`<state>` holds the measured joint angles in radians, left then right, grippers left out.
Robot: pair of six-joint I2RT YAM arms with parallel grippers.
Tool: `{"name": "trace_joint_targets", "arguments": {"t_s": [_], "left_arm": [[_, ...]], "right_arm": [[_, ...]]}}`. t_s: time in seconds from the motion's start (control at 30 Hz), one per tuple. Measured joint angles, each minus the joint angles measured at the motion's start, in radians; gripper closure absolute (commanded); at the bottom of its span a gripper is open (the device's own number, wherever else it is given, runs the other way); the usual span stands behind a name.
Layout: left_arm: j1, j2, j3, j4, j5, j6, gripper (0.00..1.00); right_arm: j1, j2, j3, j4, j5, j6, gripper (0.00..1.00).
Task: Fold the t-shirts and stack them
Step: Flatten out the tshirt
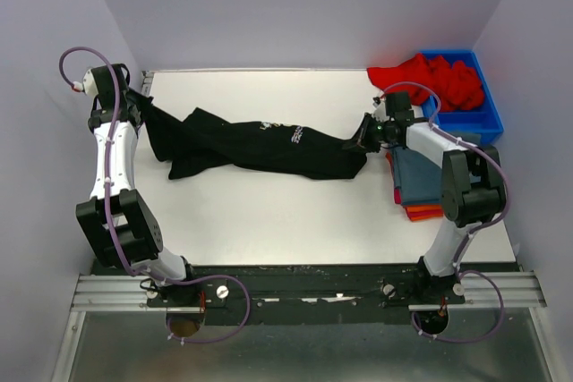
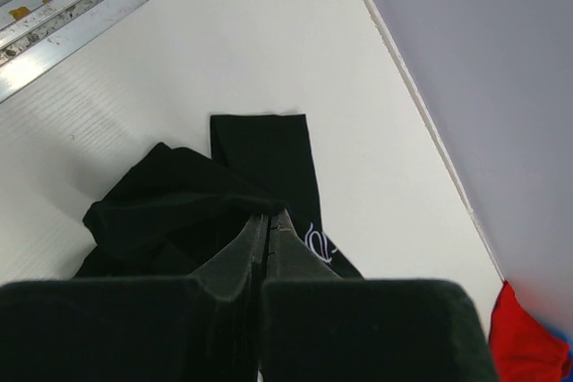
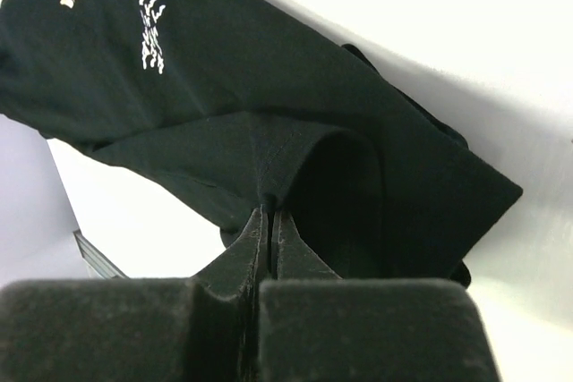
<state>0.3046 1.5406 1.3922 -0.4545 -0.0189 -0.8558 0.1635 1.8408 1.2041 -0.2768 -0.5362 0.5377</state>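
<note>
My left pincer (image 2: 269, 221): clamped on the black shirt (image 1: 260, 145) at 9 o'clock.
My right pincer (image 3: 269, 214): clamped on its 3 o'clock end.
Lie: bunched across the counter (image 1: 269, 221).
Method: I should draw both ends apart evenly, then lower flat.

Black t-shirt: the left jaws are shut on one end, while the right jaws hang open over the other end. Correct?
No. The right gripper is also shut on the black t-shirt, pinching a fold of its cloth, as the right wrist view shows. The left gripper is shut on the other end, as stated.
</note>
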Motion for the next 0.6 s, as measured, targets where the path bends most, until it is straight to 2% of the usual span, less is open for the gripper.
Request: {"name": "trace_joint_targets", "arguments": {"t_s": [0.17,0.33,0.4,0.6], "left_arm": [[-0.006,-0.007,0.003,-0.004,-0.001,0.002,1.0],[-0.008,-0.005,0.065,-0.05,-0.001,0.003,1.0],[-0.011,0.005,0.133,-0.088,0.0,0.003,1.0],[-0.013,0.084,0.523,-0.22,0.002,0.011,1.0]], "right_arm": [[0.0,-0.018,0.022,-0.046,0.012,-0.005,0.99],[-0.017,-0.018,0.153,-0.108,0.008,-0.003,0.99],[-0.04,-0.023,0.223,-0.119,-0.007,0.003,0.99],[-0.12,-0.05,0.471,-0.135,-0.077,0.048,0.99]]}}
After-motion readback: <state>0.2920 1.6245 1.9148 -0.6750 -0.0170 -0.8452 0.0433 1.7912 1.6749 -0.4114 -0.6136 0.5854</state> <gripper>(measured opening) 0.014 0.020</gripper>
